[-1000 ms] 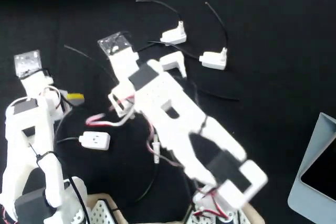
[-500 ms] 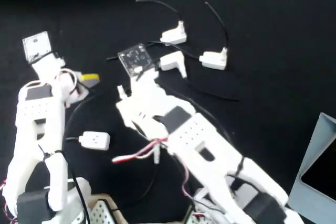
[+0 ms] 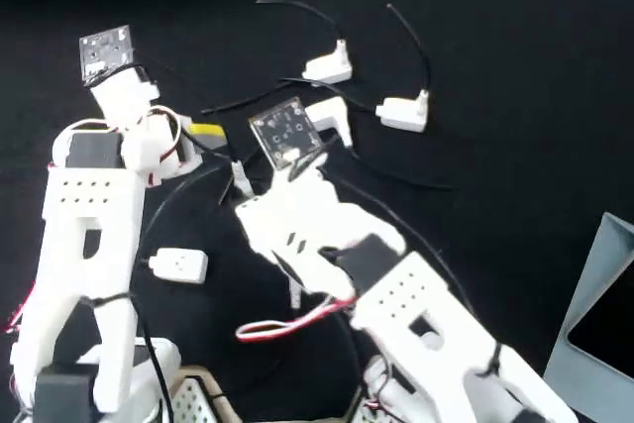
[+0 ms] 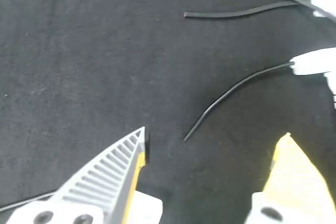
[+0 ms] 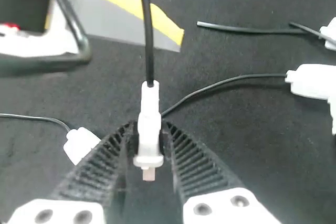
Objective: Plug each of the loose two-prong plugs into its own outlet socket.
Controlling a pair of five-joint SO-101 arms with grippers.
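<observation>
My right gripper (image 5: 149,153) is shut on a slim white two-prong plug (image 5: 148,129), whose black cable runs up and away from it. From above, this gripper (image 3: 239,181) sits mid-table, just short of a white outlet socket (image 3: 328,117). Two more sockets (image 3: 328,67) (image 3: 404,111) lie farther back, and another socket (image 3: 179,264) lies near the left arm's base. My left gripper (image 4: 210,148) hangs open over bare black cloth, with a loose black cable end (image 4: 231,94) beyond its fingers. Its yellow finger (image 3: 205,132) is close to the right gripper.
A black cloth (image 3: 515,66) covers the table. A second loose white plug (image 3: 294,294) with its cable lies by the right arm. A small white piece (image 5: 81,143) on a thin wire lies beside the right gripper. A grey-blue case (image 3: 594,324) stands at the right edge.
The left arm has swung farther back and to the right. The right arm's wrist has risen a little, carrying the plug and its cable along.
</observation>
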